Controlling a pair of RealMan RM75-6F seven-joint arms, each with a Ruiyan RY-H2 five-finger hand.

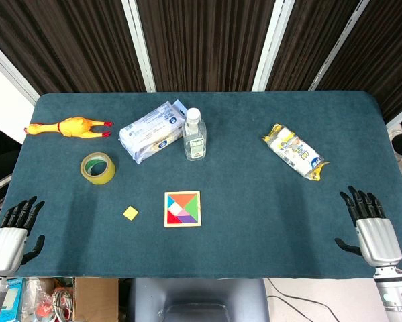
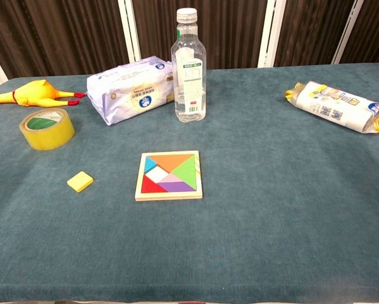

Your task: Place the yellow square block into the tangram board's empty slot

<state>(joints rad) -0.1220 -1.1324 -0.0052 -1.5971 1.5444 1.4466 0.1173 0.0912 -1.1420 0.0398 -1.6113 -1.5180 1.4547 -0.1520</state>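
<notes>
The yellow square block (image 1: 130,213) (image 2: 80,181) lies flat on the blue-green table cloth, a short way left of the tangram board (image 1: 182,208) (image 2: 168,175). The board is a wooden frame with coloured pieces and one pale empty slot near its middle. My left hand (image 1: 13,231) hovers at the table's front left corner, fingers spread, holding nothing. At the front right corner my right hand (image 1: 370,228) hovers the same way, empty. Both hands are far from the block and board and show only in the head view.
Behind the board stand a clear bottle (image 1: 194,135) (image 2: 188,66) and a tissue pack (image 1: 150,132) (image 2: 134,88). A tape roll (image 1: 97,168) (image 2: 46,128) and rubber chicken (image 1: 68,127) (image 2: 30,94) lie at the left, a snack packet (image 1: 294,151) (image 2: 341,106) at the right.
</notes>
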